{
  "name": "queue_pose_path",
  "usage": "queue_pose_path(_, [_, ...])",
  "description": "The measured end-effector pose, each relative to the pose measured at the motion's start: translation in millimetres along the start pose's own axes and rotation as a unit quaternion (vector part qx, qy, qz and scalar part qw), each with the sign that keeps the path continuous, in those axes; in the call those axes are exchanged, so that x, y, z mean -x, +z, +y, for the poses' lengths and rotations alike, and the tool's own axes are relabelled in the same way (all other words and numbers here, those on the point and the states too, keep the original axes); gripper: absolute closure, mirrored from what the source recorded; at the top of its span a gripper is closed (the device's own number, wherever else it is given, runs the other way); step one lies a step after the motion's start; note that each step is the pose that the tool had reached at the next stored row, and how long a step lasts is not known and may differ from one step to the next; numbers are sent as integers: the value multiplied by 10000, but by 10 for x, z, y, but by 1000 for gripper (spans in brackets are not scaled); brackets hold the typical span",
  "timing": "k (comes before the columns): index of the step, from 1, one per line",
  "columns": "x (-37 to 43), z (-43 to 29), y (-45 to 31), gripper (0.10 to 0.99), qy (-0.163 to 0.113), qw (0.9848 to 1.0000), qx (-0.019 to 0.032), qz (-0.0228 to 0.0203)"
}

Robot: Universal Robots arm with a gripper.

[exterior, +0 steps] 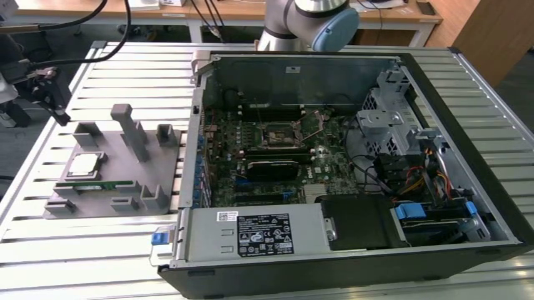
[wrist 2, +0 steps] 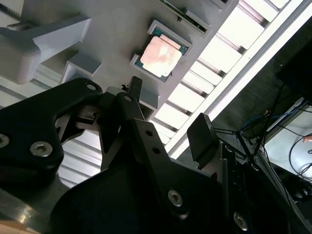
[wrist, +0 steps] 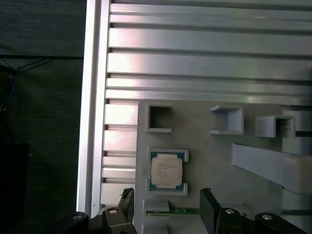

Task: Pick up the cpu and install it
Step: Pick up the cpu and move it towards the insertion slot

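The cpu (exterior: 84,164) is a small square chip with a pale metal top. It lies flat in a framed pocket on the grey fixture (exterior: 107,150), at the exterior view's left. Both wrist views look down on the cpu (wrist 2: 161,56) (wrist: 166,169) in its pocket. My gripper (exterior: 57,111) hangs above the table beyond the fixture's left side in the exterior view, apart from the chip. It is open (wrist 2: 168,114) (wrist: 167,204), and nothing lies between its two black fingers (wrist 2: 202,139). The motherboard's open socket (exterior: 279,133) sits inside the computer case.
The open computer case (exterior: 467,125) takes up the exterior view's right, with cables and a drive cage inside. A green memory stick (exterior: 100,185) lies on the fixture beside the cpu, among upright grey posts (exterior: 125,125). The slatted metal table (exterior: 84,250) surrounds both.
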State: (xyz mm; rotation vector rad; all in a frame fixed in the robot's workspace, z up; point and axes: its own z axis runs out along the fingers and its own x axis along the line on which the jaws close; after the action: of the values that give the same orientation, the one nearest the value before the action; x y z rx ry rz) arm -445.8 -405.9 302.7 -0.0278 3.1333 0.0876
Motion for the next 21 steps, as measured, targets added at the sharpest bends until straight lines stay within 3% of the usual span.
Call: queue_pose_path(21, [-1,-5,97,439,-20,10000,0,1])
